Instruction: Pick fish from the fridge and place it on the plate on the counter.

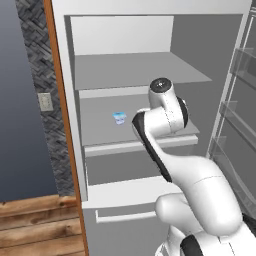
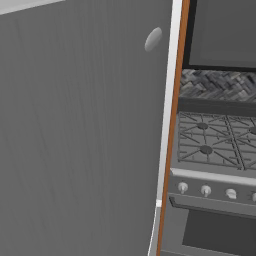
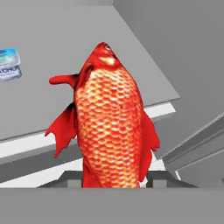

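1. small pale cup [image 3: 8, 63] lies far left on the fridge [image 1: 150, 70] shelf.
2. the fish [image 3: 111, 127] fills the middle, tail end clamped in the gripper [image 3: 111, 181], head pointing away above the shelf edge.
3. it looks light, stiff and slick-scaled; the grip near the tail could let it swing, so a mid-body hold seems safer.

Smooth glossy white robot arm [image 1: 200, 185] of rounded, bulbous segments, with black bands at the joints, a round dark cap on the topmost joint, and small dark finger tips [image 3: 72, 178].
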